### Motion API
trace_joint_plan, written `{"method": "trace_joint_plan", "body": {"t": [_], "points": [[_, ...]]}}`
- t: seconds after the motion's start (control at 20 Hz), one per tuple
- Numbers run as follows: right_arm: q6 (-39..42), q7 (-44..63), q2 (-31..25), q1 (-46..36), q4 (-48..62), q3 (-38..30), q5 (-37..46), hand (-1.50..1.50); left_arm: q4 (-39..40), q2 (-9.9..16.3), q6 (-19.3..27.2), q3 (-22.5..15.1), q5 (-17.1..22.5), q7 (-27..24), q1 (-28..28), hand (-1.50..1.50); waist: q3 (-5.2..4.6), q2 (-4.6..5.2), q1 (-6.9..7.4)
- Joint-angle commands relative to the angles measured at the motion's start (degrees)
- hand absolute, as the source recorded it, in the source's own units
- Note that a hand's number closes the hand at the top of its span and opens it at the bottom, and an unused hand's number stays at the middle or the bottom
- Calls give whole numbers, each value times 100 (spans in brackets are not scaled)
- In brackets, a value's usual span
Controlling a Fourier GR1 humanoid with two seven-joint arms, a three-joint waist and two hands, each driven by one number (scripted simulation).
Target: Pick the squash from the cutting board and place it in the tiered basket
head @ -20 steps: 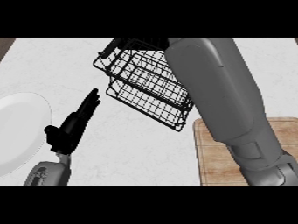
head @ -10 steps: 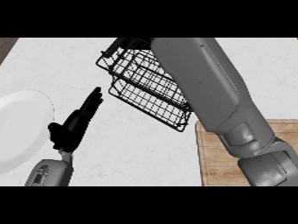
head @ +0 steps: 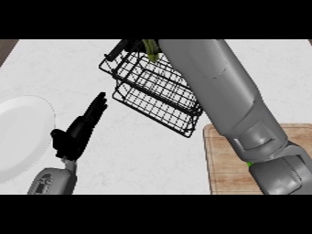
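Even, bright light; faint shadows.

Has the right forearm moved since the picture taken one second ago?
No. The right forearm is in about the same place, and still covers part of the tiered basket and part of the cutting board.

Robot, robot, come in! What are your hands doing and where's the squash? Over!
Left hand open, resting beside white plate. Right hand hidden behind forearm. Squash showing at tiered basket top. Cutting board partly hidden.

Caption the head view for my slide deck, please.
Right forearm stretches over the tiered basket; left robot hand rests beside a plate.
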Motion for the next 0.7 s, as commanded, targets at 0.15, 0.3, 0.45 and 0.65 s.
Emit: {"method": "trace_joint_plan", "body": {"t": [0.15,0.3,0.45,0.65], "points": [[-1193,178,-197,163,-174,235,782,-150,-208,246,-116,236,148,16,252,0,4,-67,-221],[-1588,355,-672,327,-210,395,1395,-150,-31,314,-123,450,270,15,104,0,2,-103,-397],[-1888,747,-1067,203,-374,366,1874,-150,-85,89,190,294,61,176,7,0,3,-114,-452],[-1991,680,-1515,945,-1496,149,1941,-150,-261,333,-159,381,257,11,503,0,15,-175,-546]]}}
